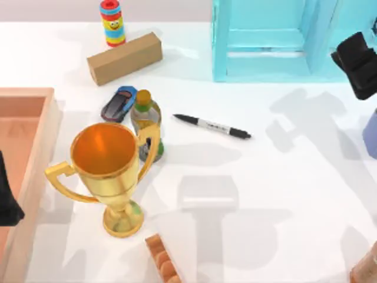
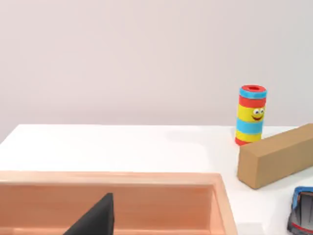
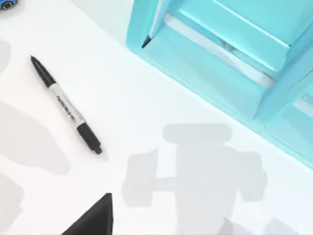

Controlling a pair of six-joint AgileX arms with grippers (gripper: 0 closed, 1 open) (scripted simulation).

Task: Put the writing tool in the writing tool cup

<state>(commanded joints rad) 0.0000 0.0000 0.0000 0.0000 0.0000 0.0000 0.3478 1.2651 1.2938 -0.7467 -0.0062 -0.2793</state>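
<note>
You are looking at a white table (image 1: pixel 283 236) with soft grey shadows lying on it. Behind the table stands a plain pale wall (image 2: pixel 146 54). Bright light falls on the tabletop from above.

The right gripper (image 1: pixel 357 63) hangs at the table's far right edge; the left gripper (image 1: pixel 7 197) sits at the left edge.

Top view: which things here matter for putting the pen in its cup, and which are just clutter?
For the job:
marker pen
blue cup, at the right edge
right gripper

Lying about:
gold trophy
bottle
toy car
cardboard block
striped can
wooden tray
</note>
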